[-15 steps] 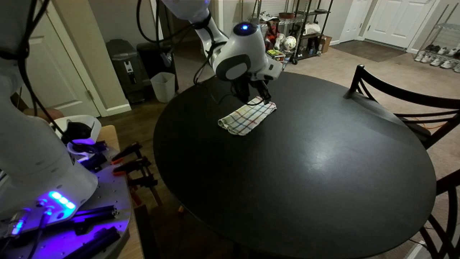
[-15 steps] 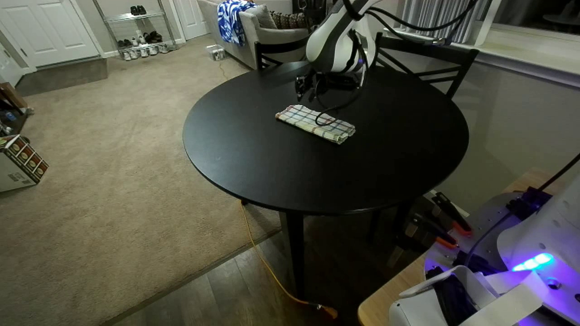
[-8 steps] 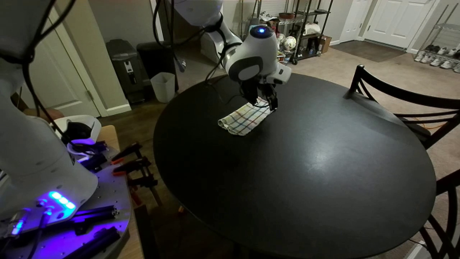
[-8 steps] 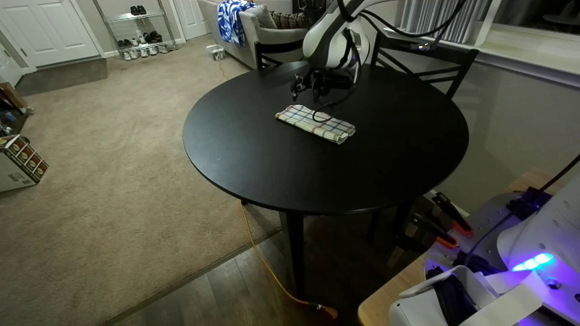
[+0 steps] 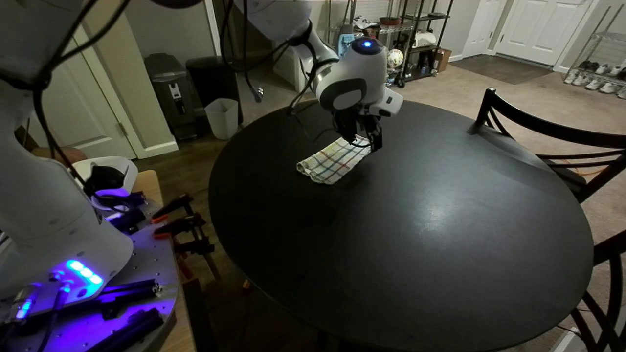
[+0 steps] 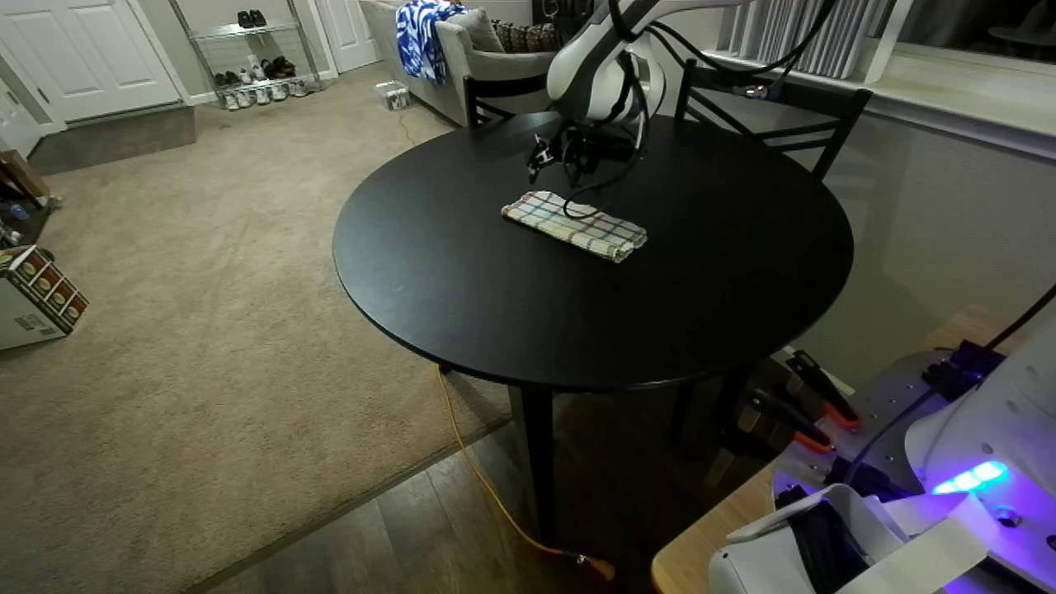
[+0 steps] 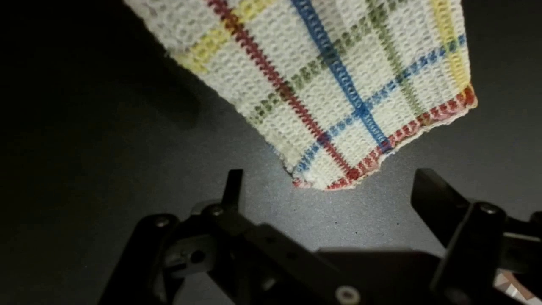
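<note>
A folded white cloth with red, blue, yellow and green stripes lies flat on the dark round table. The same cloth shows in both exterior views, where a black cable loop crosses in front of part of it. My gripper hangs above the table with its jaws spread wide. Nothing is held between them. Its fingers stand either side of the cloth's near corner in the wrist view, apart from it. In an exterior view the gripper hovers by one end of the cloth.
The round black table carries the cloth. Dark chairs stand at its edge. The robot's base sits on a separate stand with clamps at its edge. Loose cables hang from the arm.
My gripper has shifted right and slightly down in an exterior view, slightly left in another. Its fingers have spread further apart. The cloth lies as before.
</note>
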You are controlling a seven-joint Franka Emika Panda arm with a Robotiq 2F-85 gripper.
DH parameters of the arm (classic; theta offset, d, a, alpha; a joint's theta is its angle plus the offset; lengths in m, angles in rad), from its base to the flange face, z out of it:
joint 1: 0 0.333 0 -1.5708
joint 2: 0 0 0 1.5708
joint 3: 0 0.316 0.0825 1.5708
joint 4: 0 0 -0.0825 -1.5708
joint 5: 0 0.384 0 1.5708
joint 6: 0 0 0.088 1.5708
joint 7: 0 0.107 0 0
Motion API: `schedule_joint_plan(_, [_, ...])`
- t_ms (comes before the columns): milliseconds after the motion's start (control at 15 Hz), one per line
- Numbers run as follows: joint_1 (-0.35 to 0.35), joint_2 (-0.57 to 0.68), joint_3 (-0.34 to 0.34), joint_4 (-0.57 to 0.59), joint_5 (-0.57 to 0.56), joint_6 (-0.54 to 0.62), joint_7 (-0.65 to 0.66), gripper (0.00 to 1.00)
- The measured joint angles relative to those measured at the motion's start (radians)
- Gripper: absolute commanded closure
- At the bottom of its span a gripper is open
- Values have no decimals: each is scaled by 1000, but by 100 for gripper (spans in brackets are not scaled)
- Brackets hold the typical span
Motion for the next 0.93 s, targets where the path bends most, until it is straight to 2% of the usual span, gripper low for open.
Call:
schedule_joint_plan(800, [0,70,-2,94,1,-121,-33,0])
schedule_joint_plan(867, [0,71,-1,100,2,-136,-39,11])
schedule_joint_plan(933, [0,71,1,104,5,-151,-47,27])
